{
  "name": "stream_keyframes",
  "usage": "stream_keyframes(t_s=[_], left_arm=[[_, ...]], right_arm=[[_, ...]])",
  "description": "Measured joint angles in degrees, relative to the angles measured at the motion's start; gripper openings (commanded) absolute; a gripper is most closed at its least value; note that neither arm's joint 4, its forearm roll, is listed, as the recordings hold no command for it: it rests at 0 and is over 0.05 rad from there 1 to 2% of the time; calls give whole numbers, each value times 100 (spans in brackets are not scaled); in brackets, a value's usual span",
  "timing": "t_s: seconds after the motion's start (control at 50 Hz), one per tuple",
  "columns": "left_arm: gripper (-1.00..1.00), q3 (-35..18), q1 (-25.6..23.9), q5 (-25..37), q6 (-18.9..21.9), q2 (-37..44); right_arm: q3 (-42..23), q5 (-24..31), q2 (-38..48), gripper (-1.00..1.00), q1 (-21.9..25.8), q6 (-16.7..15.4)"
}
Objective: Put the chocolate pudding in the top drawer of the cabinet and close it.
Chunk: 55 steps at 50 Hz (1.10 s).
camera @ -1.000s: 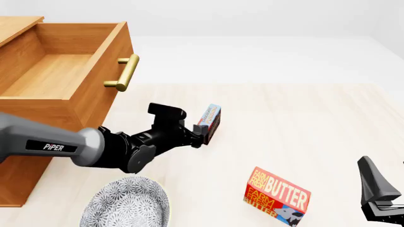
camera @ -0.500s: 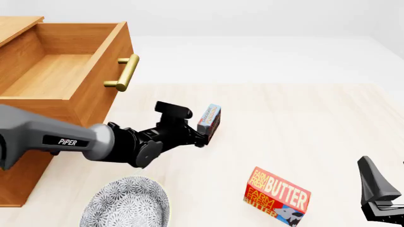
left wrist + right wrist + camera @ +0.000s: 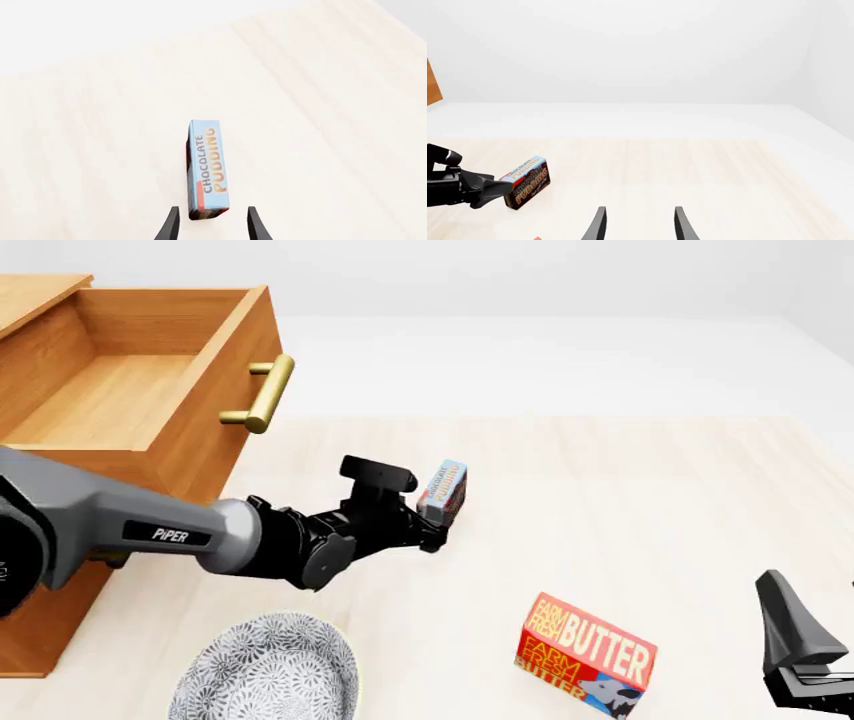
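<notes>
Chocolate pudding stands on its thin edge just left of centre in the front view, on the pale wooden table; our left gripper sits at its near end, jaws parted to either side of the box's near end, and in the left wrist view the fingertips flank the box's near corner without clearly touching it; we cannot tell whether there is contact. At upper left the top drawer of the cabinet is pulled open, brass handle facing the table; a butter box lies at lower right, a patterned bowl at lower left; our right gripper rests at lower right, jaws open and holding nothing.
</notes>
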Motion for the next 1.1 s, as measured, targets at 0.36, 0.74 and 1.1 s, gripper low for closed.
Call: stream_keyframes(t_s=[0.36,0.74,1.1], left_arm=[[100,-220,-23,49,11,207],[100,-357,-50,75,-15,350],[100,-486,-58,137,-46,464]], right_arm=[[0,0,0,100,0,0],[0,0,0,100,0,1],[0,0,0,100,0,0]])
